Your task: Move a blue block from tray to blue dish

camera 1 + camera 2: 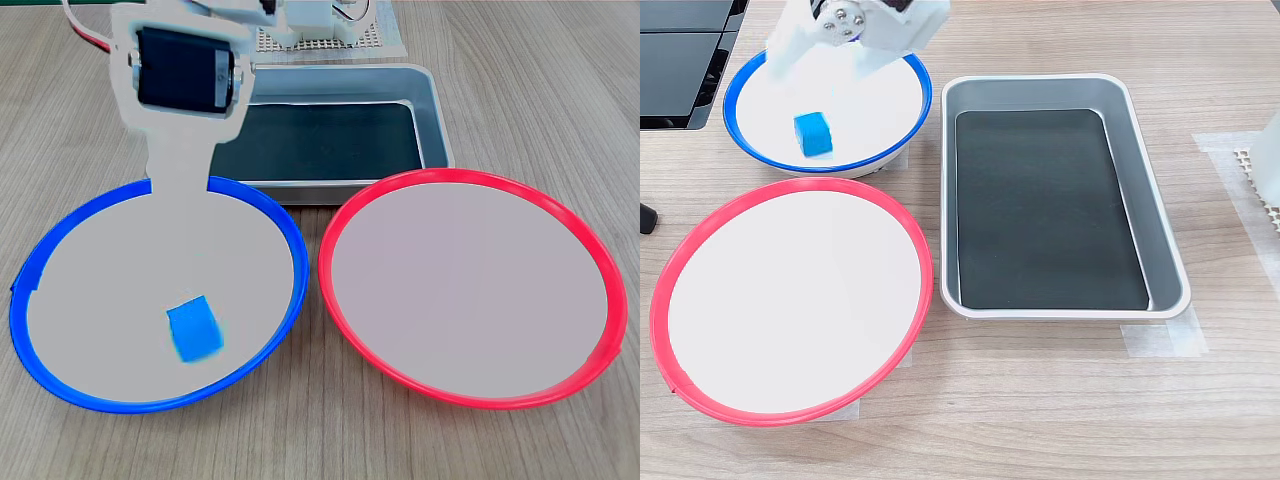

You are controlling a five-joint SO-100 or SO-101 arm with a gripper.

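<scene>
A small bright-blue cube, the blue block (pixel 194 330), lies on the pale face of the blue dish (pixel 286 232), free of the white gripper (pixel 818 66), whose jaws hang spread apart above it, grasping nothing.

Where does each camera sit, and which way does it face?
First exterior view: low in front of both plates, looking across them toward the tray; the arm's white gripper looms close.
Second exterior view: overhead, looking down; only the gripper shows, at the top edge.
Shared: blue block lying free in the blue dish, red-rimmed plate, tray.
</scene>
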